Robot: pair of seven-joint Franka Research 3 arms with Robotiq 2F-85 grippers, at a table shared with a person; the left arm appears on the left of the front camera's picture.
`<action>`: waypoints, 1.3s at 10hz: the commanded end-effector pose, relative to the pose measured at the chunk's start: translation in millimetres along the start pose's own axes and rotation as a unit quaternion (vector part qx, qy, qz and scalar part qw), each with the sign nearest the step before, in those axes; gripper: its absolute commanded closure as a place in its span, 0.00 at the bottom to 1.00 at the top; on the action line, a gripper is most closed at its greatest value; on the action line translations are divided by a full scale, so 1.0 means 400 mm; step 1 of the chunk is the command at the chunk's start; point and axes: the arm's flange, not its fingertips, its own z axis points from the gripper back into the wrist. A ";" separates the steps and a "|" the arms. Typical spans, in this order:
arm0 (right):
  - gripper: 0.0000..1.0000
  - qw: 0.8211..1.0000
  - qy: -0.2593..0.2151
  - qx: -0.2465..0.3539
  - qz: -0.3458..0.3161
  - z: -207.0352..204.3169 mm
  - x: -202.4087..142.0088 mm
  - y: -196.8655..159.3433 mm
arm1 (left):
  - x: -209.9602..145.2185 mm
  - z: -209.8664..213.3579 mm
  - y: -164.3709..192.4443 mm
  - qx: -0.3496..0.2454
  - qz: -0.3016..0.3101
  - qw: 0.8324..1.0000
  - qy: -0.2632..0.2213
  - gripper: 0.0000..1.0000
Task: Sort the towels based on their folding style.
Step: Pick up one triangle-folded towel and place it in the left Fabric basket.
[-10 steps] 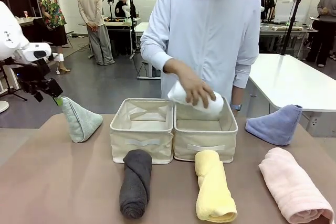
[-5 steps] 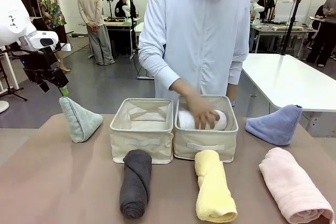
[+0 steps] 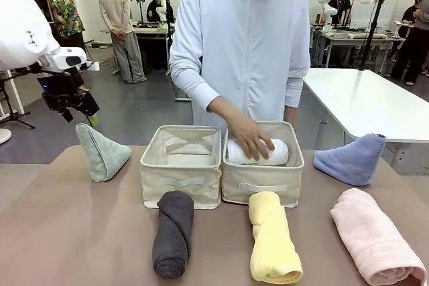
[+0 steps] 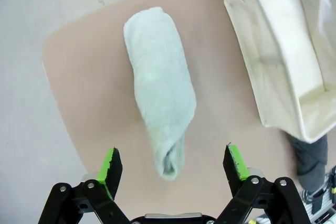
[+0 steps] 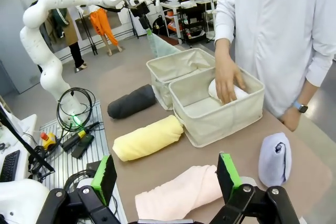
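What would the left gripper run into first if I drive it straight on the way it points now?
Most likely the pale green towel. In the left wrist view it lies straight ahead of the open left gripper, centred in its opening. The distance to it is hard to judge.

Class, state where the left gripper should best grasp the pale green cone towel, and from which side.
Likely the narrow upper part of the pale green towel, from above: it stands tip-up, wide at the base, and the open left gripper hangs above it, fingers astride.
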 end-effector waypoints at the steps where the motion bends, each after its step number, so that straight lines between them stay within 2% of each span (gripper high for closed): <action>1: 0.00 1.000 -0.013 0.003 0.009 0.003 0.005 -0.006 | 0.047 -0.038 0.002 0.034 0.026 0.999 -0.004 0.00; 2: 0.00 1.000 -0.013 0.003 0.009 0.003 0.005 -0.006 | 0.052 -0.058 0.018 0.037 0.027 0.999 -0.002 0.00; 3: 0.00 1.000 -0.013 0.003 0.009 0.003 0.005 -0.006 | 0.049 -0.037 0.034 -0.014 0.007 1.000 -0.011 0.00; 4: 0.00 1.000 -0.013 0.003 0.009 0.003 0.005 -0.006 | 0.031 -0.054 0.006 0.014 0.016 1.000 -0.005 0.00; 8: 0.00 1.000 -0.013 0.003 0.009 0.003 0.005 -0.006 | 0.041 -0.060 0.013 0.010 0.016 1.000 -0.007 0.00; 12: 0.00 1.000 -0.013 0.003 0.009 0.003 0.005 -0.006 | 0.029 -0.134 0.001 0.043 0.027 0.998 0.035 0.00; 13: 0.00 1.000 -0.013 0.003 0.009 0.003 0.005 -0.006 | 0.031 -0.142 -0.003 0.047 0.025 0.998 0.037 0.57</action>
